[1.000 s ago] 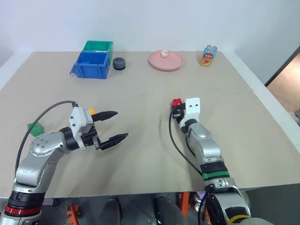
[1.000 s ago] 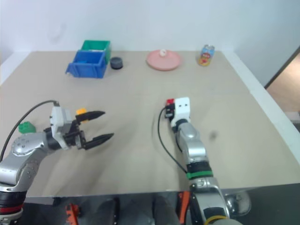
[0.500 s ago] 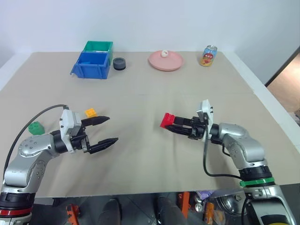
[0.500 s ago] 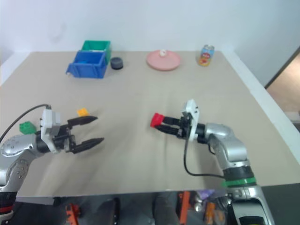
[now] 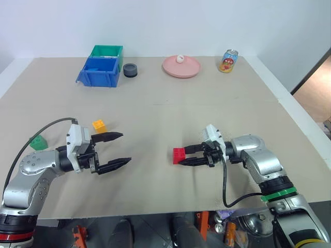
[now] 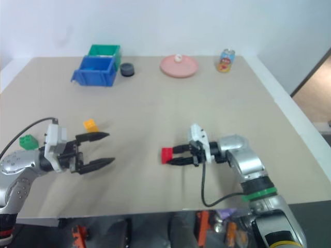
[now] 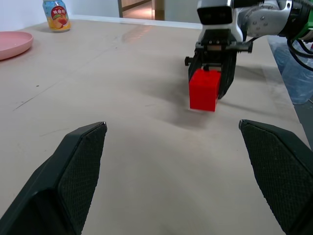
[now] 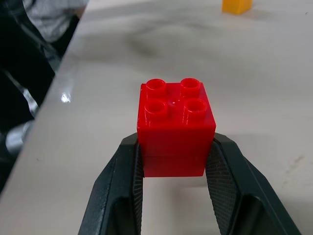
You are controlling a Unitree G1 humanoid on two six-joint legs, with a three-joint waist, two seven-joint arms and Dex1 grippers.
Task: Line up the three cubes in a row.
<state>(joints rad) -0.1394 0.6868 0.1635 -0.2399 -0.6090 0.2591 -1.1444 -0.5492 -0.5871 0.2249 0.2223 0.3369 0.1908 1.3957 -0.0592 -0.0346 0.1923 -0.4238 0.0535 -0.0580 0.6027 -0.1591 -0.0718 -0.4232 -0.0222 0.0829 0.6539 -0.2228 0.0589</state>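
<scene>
Pinching the red cube tight, the right end effector points toward the left end effector, which gapes wide and empty just beside the yellow-orange cube; the green cube sits farther out.

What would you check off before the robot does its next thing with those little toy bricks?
1. Red cube clamped between the right gripper fingers: ok.
2. Red cube resting on the table: cannot tell; it sits very low, contact not clear.
3. Left gripper open and holding nothing: ok.
4. Yellow-orange cube free on the table, just beyond the left gripper: ok.
5. Green cube free on the table, off by the left arm: ok.
6. Three cubes in one row: not ok; they lie spread apart.
</scene>
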